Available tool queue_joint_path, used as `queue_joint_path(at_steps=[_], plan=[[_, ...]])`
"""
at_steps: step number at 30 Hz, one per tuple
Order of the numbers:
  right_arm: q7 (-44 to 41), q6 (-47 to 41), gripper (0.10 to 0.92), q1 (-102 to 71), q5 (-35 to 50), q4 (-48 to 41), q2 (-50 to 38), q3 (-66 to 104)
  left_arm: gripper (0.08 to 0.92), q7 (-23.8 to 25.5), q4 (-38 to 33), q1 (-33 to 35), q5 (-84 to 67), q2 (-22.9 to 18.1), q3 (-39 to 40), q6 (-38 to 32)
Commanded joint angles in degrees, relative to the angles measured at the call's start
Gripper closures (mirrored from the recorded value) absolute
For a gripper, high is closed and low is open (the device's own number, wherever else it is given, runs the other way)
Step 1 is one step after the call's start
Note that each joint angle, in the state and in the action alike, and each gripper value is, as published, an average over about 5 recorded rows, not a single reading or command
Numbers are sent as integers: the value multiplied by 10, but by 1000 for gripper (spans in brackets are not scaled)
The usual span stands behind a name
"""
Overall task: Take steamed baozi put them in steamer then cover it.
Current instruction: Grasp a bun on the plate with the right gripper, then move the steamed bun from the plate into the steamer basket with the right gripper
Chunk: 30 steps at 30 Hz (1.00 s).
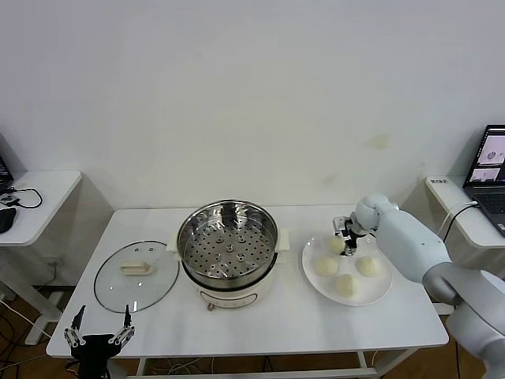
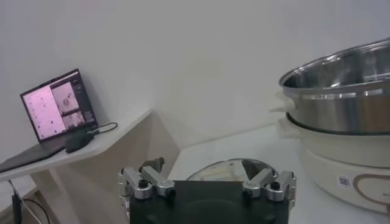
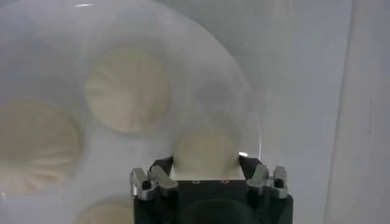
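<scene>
White table (image 1: 300,316) carrying, from the robot's left to its right, the cover (image 1: 136,275) lying flat, the steamer (image 1: 228,251) with its perforated tray bare, and a white plate (image 1: 379,294) holding all four steamed baozi. The left pincer (image 1: 99,335) hangs idle at the near table edge, fingers spread, just beside the cover. The right pincer (image 1: 347,233) is lowered over the far bun (image 1: 337,245) on the plate; in the right wrist view its fingers (image 3: 163,165) stand apart on either side of that bun (image 3: 204,151), not visibly pressing it (actual contact cannot be told). The step in hand is judged to be the first grasp. To do it well: centre the bun between the fingers, close gently since soft dough dents, avoid nudging the three neighbouring buns (image 1: 347,276) close by, then lift straight up before carrying it across to the steamer tray.
</scene>
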Motion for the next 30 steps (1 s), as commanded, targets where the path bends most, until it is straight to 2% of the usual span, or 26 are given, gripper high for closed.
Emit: queue_joint_path(at_steps=[1, 10, 20, 25, 30], plan=[[-7, -2, 405, 0, 3, 11, -8, -1, 177, 0, -1, 0, 0, 0, 0, 0], [-27, -24, 440, 26, 69, 93, -74, -32, 177, 0, -5, 2, 1, -1, 5, 0], [-33, -58, 441, 163, 211, 263, -174, -157, 177, 0, -13, 3, 4, 0, 14, 0], [-30, -69, 440, 264, 284, 312, -184, -231, 177, 2, -18, 1, 5, 3, 20, 0], [-25, -76, 440, 355, 344, 331, -154, -295, 177, 4, -18, -6, 3, 9, 23, 2]])
